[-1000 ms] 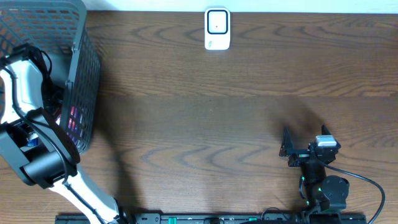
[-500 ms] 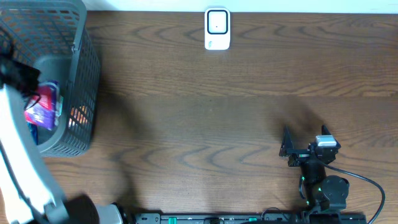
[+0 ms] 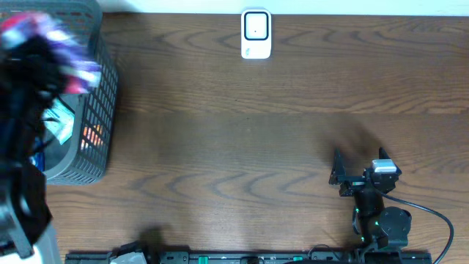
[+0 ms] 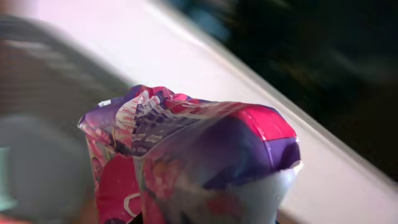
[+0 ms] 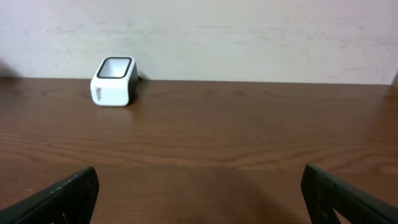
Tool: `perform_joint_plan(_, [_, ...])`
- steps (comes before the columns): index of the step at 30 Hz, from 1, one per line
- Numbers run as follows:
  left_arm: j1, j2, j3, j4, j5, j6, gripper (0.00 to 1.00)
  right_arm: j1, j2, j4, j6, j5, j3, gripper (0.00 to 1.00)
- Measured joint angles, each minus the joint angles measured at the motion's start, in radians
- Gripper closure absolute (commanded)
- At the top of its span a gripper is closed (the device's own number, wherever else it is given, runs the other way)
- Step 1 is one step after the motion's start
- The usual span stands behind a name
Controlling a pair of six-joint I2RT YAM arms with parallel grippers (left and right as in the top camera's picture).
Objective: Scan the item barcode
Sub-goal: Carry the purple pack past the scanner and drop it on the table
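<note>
L hand (image 3: 40, 55) pinches crinkly purple-pink foil packet (image 4: 186, 155) over grey mesh basket (image 3: 102, 88); white boxy scanner (image 3: 256, 34) lies well to its right. R hand (image 5: 199, 196) wide, idle.

At the table's far left corner the pouch (image 3: 55, 44) and left arm (image 3: 22, 132) are smeared with blur, the arm covering much of the basket (image 3: 102, 110), which the picture's edge cuts. In the left wrist view the pouch hides the left gripper holding it. The pouch's bottom is cropped and the background is unfocused.

Right tool (image 5: 199, 174) black; right arm (image 3: 377, 213) black, green lights, cable; left arm (image 3: 22, 183) blurred, seemingly black
</note>
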Motion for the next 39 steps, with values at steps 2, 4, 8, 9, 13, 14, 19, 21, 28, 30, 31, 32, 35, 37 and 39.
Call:
perform_joint_plan(2, [-0.095, 0.002, 0.0, 0.003, 0.05, 0.023, 0.93, 0.0, 0.0, 0.0, 0.0, 0.0, 0.0, 0.01])
perform_joint_plan(4, [-0.2, 0.023, 0.0, 0.002, 0.065, 0.038, 0.92, 0.0, 0.0, 0.0, 0.0, 0.0, 0.0, 0.01])
perform_joint_plan(8, [-0.393, 0.121, 0.0, -0.011, -0.001, 0.051, 0.93, 0.0, 0.0, 0.0, 0.0, 0.0, 0.0, 0.01])
perform_joint_plan(9, [-0.428, 0.151, 0.0, -0.013, -0.021, 0.053, 0.92, 0.0, 0.0, 0.0, 0.0, 0.0, 0.0, 0.01])
perform_joint_plan(13, [-0.58, 0.323, 0.0, 0.003, -0.134, 0.058, 0.93, 0.0, 0.0, 0.0, 0.0, 0.0, 0.0, 0.01])
perform_joint_plan(14, [-0.609, 0.365, 0.0, 0.015, -0.164, 0.06, 0.93, 0.0, 0.0, 0.0, 0.0, 0.0, 0.0, 0.01])
perform_joint_plan(19, [-0.717, 0.576, 0.0, 0.107, -0.281, 0.075, 0.93, 0.0, 0.0, 0.0, 0.0, 0.0, 0.0, 0.01])
perform_joint_plan(21, [-0.744, 0.65, 0.0, 0.14, -0.303, 0.079, 0.92, 0.0, 0.0, 0.0, 0.0, 0.0, 0.0, 0.01])
perform_joint_plan(28, [-0.851, 0.903, -0.001, 0.282, -0.336, 0.129, 0.91, 0.0, 0.0, 0.0, 0.0, 0.0, 0.0, 0.01])
perform_joint_plan(30, [-0.882, 0.956, -0.001, 0.326, -0.34, 0.144, 0.89, 0.0, 0.0, 0.0, 0.0, 0.0, 0.0, 0.01])
perform_joint_plan(31, [-0.898, 0.978, -0.002, 0.344, -0.341, 0.15, 0.86, 0.0, 0.0, 0.0, 0.0, 0.0, 0.0, 0.01])
perform_joint_plan(32, [-0.911, 0.996, -0.002, 0.36, -0.341, 0.153, 0.78, 0.0, 0.0, 0.0, 0.0, 0.0, 0.0, 0.01])
perform_joint_plan(35, [-0.942, 1.025, -0.002, 0.395, -0.343, 0.168, 0.41, 0.0, 0.0, 0.0, 0.0, 0.0, 0.0, 0.01])
perform_joint_plan(37, [-0.951, 1.027, -0.003, 0.414, -0.344, 0.171, 0.37, 0.0, 0.0, 0.0, 0.0, 0.0, 0.0, 0.01])
perform_joint_plan(39, [-0.951, 1.025, -0.003, 0.436, -0.345, 0.175, 0.31, 0.0, 0.0, 0.0, 0.0, 0.0, 0.0, 0.01])
